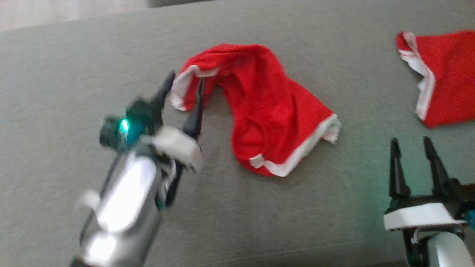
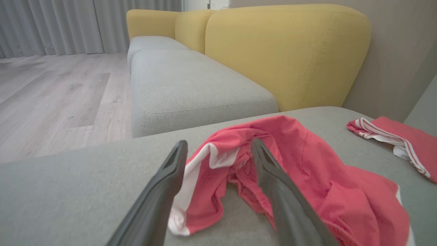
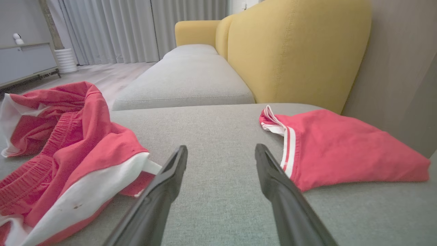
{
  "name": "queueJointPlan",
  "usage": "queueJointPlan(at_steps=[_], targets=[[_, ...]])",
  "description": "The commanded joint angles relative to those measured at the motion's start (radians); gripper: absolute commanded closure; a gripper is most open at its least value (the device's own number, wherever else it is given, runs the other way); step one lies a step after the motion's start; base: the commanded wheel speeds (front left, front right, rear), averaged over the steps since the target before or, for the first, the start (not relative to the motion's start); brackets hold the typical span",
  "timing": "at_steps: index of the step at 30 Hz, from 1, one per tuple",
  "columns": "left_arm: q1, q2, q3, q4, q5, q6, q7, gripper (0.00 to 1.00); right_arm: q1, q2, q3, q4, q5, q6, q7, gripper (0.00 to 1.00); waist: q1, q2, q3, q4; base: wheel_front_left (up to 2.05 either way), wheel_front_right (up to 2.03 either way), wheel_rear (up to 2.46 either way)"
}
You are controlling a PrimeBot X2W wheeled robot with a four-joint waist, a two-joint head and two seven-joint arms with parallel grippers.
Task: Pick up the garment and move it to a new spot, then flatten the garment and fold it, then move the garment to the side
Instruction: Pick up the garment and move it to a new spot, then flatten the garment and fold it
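Left jaws wide — garment (image 1: 274,111) hem beyond

This is a home living room: a long sofa with grey seat cushions (image 2: 191,85) and a mustard-yellow backrest (image 2: 286,51) runs toward twelve o'clock in both wrist views. Pale floor-length curtains (image 2: 51,27) hang at ten o'clock above a light wood-plank floor (image 2: 51,92), and a low grey sideboard (image 3: 24,63) stands at nine o'clock in the right wrist view. A red garment (image 1: 271,111) lies rumpled on the seat
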Motion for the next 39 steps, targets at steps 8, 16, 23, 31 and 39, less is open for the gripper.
queueJointPlan(at_steps=[8,16,23,31,39], targets=[[0.243,0.015,0.049,-0.202,0.055,0.086,-0.02,0.0,0.05,-0.005,-0.051,-0.047,-0.024,-0.001,-0.011,0.0,0.0,0.0,-0.087,0.147,0.0,0.0,0.0],[0.516,0.028,0.18,-0.314,0.091,0.117,-0.02,0.0,0.118,-0.005,-0.059,-0.021,0.002,-0.001,-0.011,0.0,0.0,0.0,-0.151,0.214,0.0,0.0,0.0],[0.628,0.016,0.275,-0.356,0.142,0.058,-0.021,0.0,0.161,-0.005,-0.062,0.016,0.018,-0.001,-0.011,0.0,0.0,0.0,-0.188,0.246,0.0,0.0,0.0],[0.658,-0.021,0.339,-0.364,0.187,-0.009,-0.021,0.0,0.168,-0.005,-0.049,0.049,0.02,-0.001,-0.011,0.0,0.0,0.0,-0.207,0.231,0.0,0.0,0.0],[0.614,-0.044,0.314,-0.381,0.218,-0.061,-0.021,0.0,0.152,-0.005,-0.026,0.048,0.021,-0.001,-0.011,0.0,0.0,0.0,-0.188,0.189,0.0,0.0,0.0]])
